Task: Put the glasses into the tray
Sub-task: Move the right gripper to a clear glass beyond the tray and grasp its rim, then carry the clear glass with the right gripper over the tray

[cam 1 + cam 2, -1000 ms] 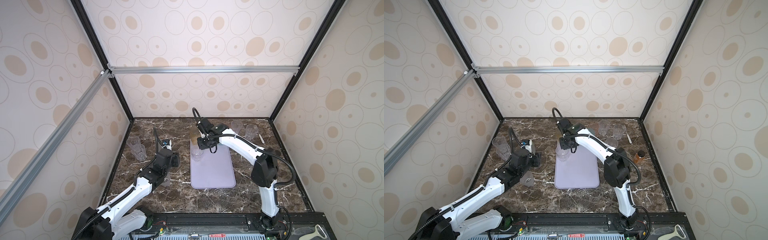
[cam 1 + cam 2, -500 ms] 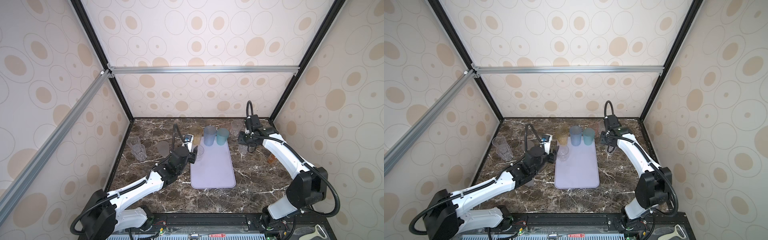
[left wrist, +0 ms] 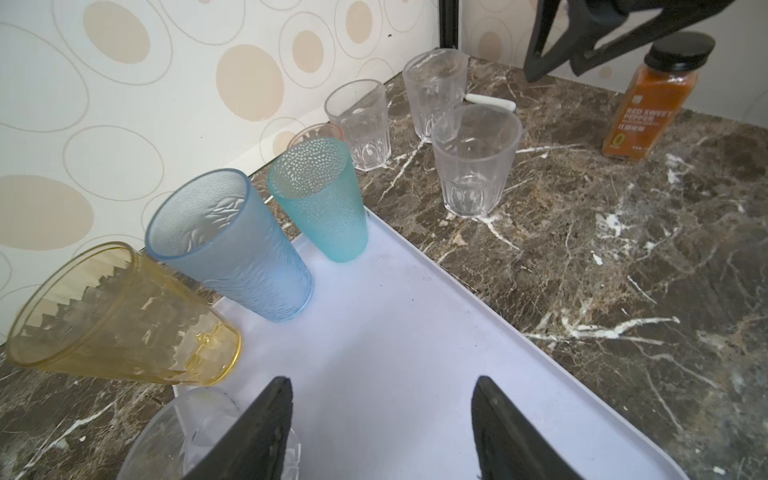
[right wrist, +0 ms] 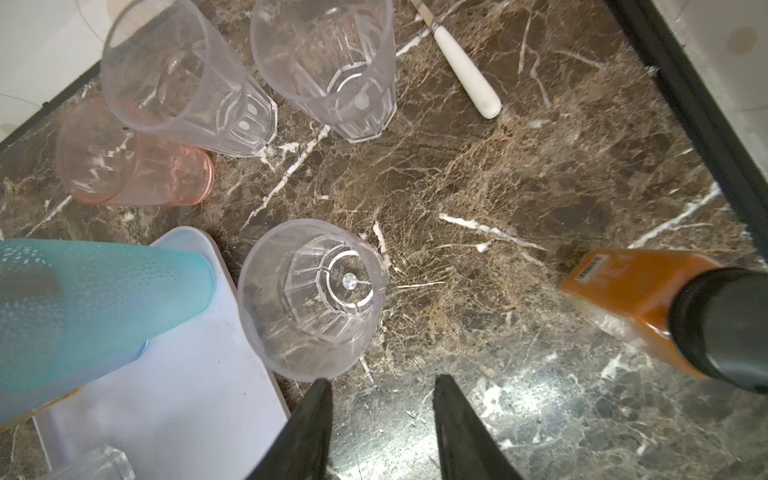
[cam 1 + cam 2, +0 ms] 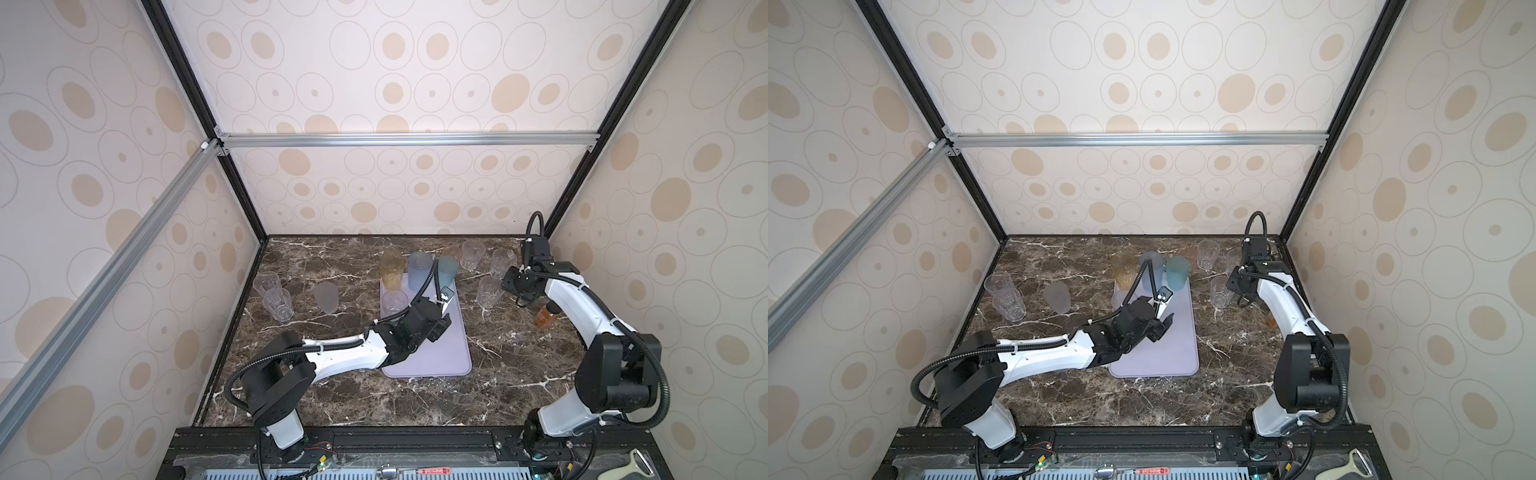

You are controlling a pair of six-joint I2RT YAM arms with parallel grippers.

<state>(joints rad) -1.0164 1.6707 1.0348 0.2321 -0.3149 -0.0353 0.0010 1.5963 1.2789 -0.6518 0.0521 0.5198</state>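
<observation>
**Right claw lining up on a clear glass beside the tray**

The tray (image 5: 432,357) lies mid-worktop. The amber glass (image 3: 124,316), blue glass (image 3: 232,249) and teal glass (image 3: 324,199) stand at its far end, with a short clear glass (image 5: 394,301) by its left rim. The left claw (image 3: 382,382) hangs over the tray, released and empty. The right claw (image 4: 383,380) is part-open and holds nothing, just short of a clear glass (image 4: 311,299) standing on the worktop beside the tray's right rim. My read: spread the jaws wider than the glass, grip it low, clear the teal glass and the spice bottle (image 4: 648,303), and set it on bare tray.
</observation>
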